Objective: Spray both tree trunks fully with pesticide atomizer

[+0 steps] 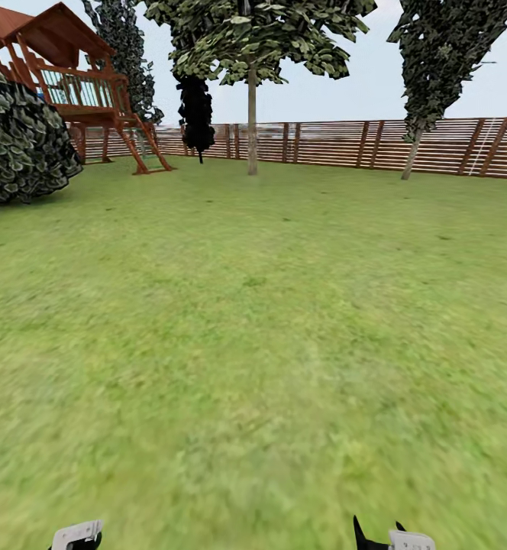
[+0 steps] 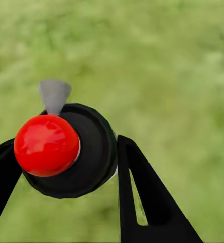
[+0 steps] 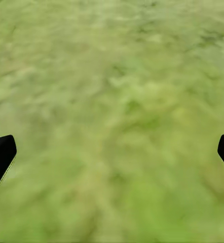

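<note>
- We are gripping the pesticide atomizer (image 2: 66, 152) in our left hand (image 2: 61, 167), nozzle forward, ready for spraying.
- Our right hand (image 3: 112, 157) is hanging released above the grass (image 1: 253, 344); the trees (image 1: 251, 114) are standing well apart.

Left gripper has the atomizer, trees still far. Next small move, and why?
Probably drive forward toward the nearer tree trunk: the left gripper is shut on the atomizer, but open lawn separates it from the trunk, likely too far to spray.
</note>
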